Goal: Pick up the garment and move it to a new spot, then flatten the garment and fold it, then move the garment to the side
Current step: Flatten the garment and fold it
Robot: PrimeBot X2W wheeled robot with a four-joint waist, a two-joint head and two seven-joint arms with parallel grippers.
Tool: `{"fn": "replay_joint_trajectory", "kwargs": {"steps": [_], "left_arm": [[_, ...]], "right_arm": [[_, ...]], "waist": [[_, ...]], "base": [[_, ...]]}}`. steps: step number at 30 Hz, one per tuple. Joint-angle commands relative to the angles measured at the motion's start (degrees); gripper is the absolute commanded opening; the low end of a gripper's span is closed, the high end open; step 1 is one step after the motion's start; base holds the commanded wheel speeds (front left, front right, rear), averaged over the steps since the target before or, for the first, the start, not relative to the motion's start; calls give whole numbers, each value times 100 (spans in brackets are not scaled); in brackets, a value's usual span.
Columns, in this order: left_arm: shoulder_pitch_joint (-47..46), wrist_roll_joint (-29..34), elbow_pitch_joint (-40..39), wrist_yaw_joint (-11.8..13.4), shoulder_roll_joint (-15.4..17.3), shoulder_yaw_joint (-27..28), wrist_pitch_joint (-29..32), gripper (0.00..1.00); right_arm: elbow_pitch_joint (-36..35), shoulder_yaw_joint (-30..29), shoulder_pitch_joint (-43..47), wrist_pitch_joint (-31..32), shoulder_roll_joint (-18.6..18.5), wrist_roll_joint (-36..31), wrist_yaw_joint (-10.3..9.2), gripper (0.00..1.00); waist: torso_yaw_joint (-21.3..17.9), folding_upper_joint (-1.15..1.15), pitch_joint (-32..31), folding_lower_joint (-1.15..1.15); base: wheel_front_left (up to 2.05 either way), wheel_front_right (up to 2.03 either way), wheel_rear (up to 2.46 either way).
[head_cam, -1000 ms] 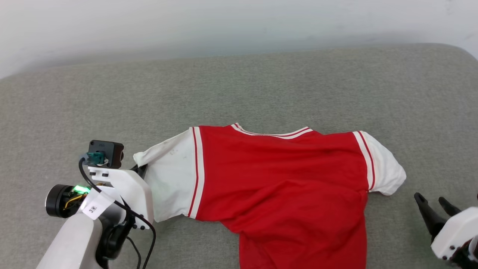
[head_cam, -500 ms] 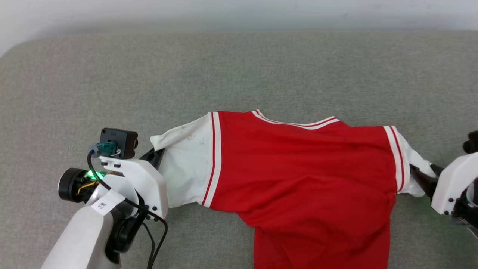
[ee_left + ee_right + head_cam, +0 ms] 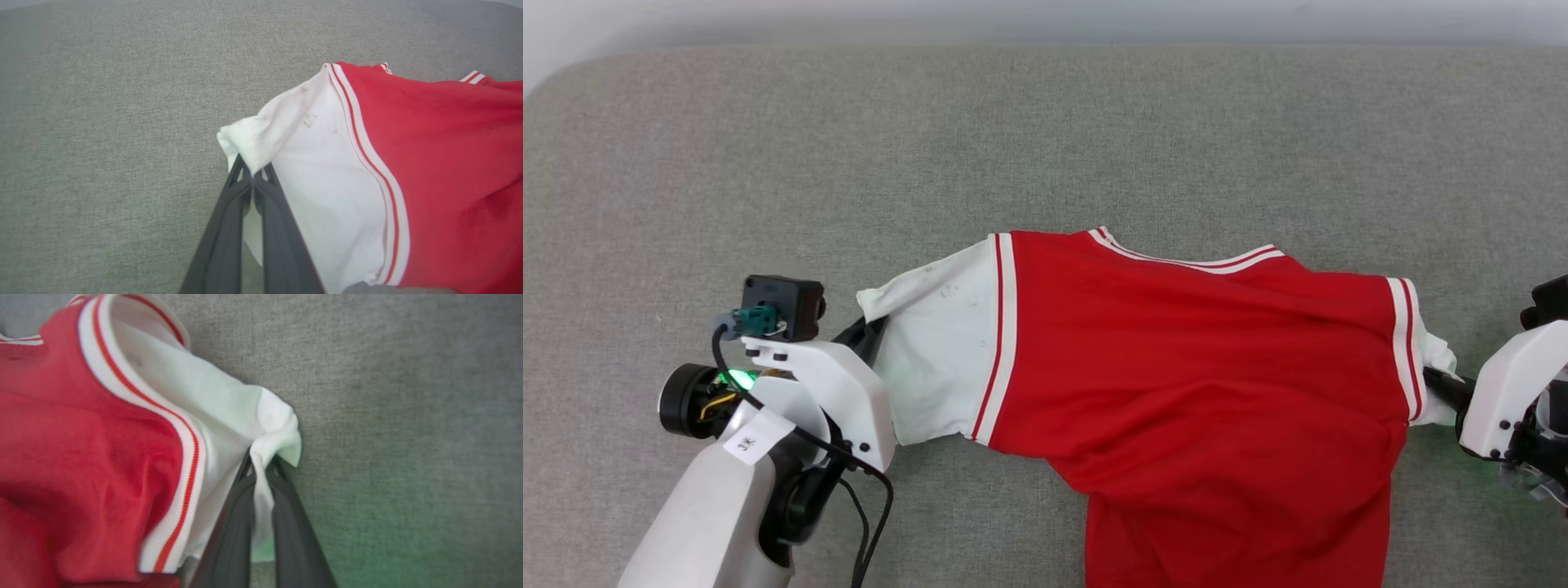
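Right wrist view | right gripper [image 3: 261, 465], wide open 1 second back, now pinches one sleeve of the garment [image 3: 1192, 367] | left gripper [image 3: 253, 175] clamps the other sleeve | likely ready to lift

Wht tag [image 3: 749, 445] on L arm [image 3: 707, 523] reads "3米".

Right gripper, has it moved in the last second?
Yes. The right gripper moved forward and leftward to the garment, closing on its white sleeve.
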Motion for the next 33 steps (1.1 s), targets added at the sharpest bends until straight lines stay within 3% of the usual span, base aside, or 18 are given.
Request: {"fn": "replay_joint_trajectory", "kwargs": {"steps": [1, 11, 17, 24, 28, 33], "left_arm": [[-78, -30, 13, -9, 11, 36, -56, 0], [-279, 68, 110, 174, 109, 323, -504, 0], [-855, 182, 260, 206, 177, 541, -913, 0], [-2003, 159, 866, -28, 171, 713, -1474, 0], [-2857, 248, 1399, -234, 151, 704, -1862, 0], [-4064, 443, 2113, -316, 204, 708, -2267, 0]], "right_arm": [[231, 144, 188, 78, 162, -31, -4, 0], [-368, -290, -322, -871, -168, -377, -5, 0], [-581, -489, -768, -1180, 6, -630, -5, 0], [-531, -638, -1727, -1602, 228, -1075, -6, 0], [-389, -738, -2482, -1876, 316, -1225, -6, 0], [-108, -821, -3509, -2265, 362, -1359, -6, 0]], "waist": [[-18, 0, -46, 0], [-183, 0, -668, 0], [-326, 0, -863, 0], [-462, 0, -736, 0], [-494, 0, -473, 0], [-532, 0, -85, 0]], "base": [[0, 0, 0], [0, 0, 0], [0, 0, 0], [0, 0, 0], [0, 0, 0], [0, 0, 0]]}}
